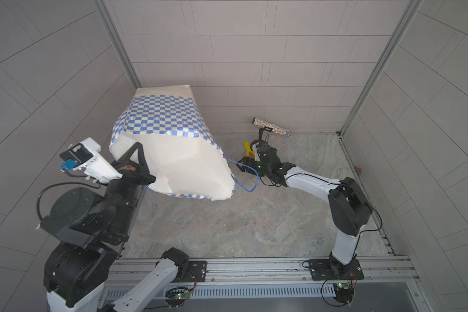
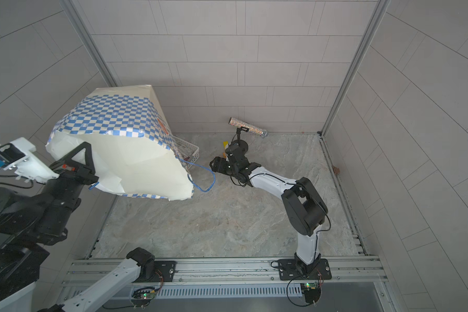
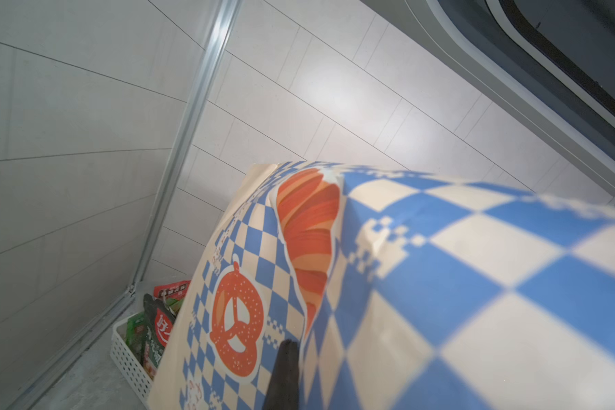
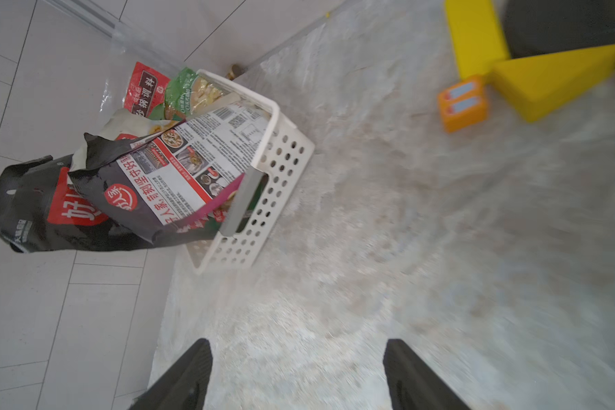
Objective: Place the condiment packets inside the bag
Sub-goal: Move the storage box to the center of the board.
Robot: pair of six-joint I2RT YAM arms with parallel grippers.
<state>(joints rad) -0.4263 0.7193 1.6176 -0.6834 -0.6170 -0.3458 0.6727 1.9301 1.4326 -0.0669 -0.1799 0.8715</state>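
The bag [image 1: 168,118], blue-and-white checkered with orange logos [image 3: 237,319], hangs lifted and tilted at the left, its white inside facing the top views. My left gripper [image 3: 298,349] is shut on the bag's rim; only one dark finger [image 3: 286,372] shows outside the paper. Several condiment packets stand in a white perforated basket [image 4: 281,156] by the back wall: a dark one [image 4: 178,177], another dark one [image 4: 40,209] leaning out, a red one [image 4: 146,88] and a green one [image 4: 192,92]. My right gripper [image 4: 297,349] is open and empty over the table, short of the basket.
One blue cord handle [image 1: 250,175] dangles from the bag's rim beside the right wrist. A yellow block [image 4: 547,78] and a small orange box [image 4: 464,103] lie near the right gripper. A glittery tube on a black stand [image 1: 270,127] sits at the back wall.
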